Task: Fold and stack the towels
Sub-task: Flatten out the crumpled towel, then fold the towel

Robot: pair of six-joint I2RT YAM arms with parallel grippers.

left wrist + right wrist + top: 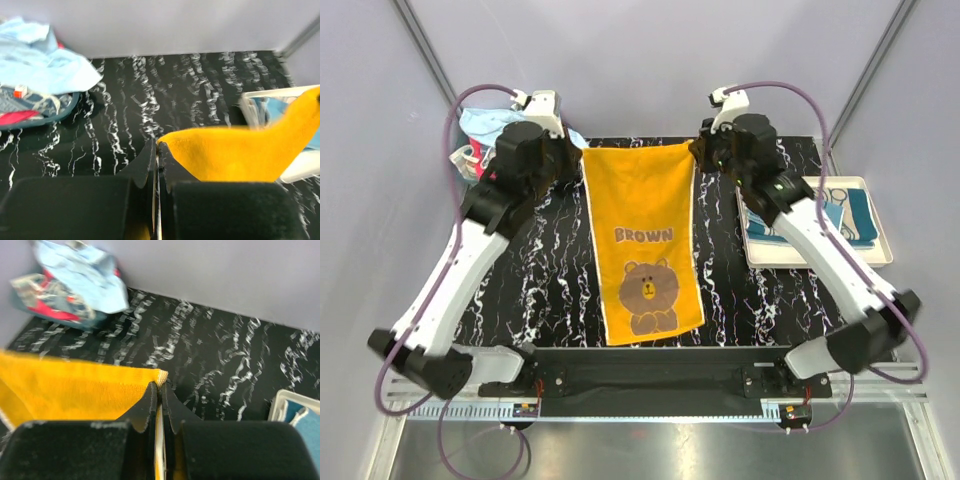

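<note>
An orange-yellow towel [643, 240] with a brown bear and the word BROWN hangs stretched between both grippers over the black marbled mat, its lower end resting near the front edge. My left gripper [578, 152] is shut on the towel's far left corner [165, 141]. My right gripper [698, 150] is shut on the far right corner [161, 376]. A heap of light blue and red towels [480, 135] lies at the back left, also seen as a crumpled heap [37, 75] and a blurred heap [70, 287] in the wrist views. A folded teal towel [840, 220] rests in the white tray.
The white tray [880, 215] sits at the right edge of the black marbled mat [540, 270]. A black bar with the arm bases [650, 375] runs along the near edge. Grey walls close in the back and sides.
</note>
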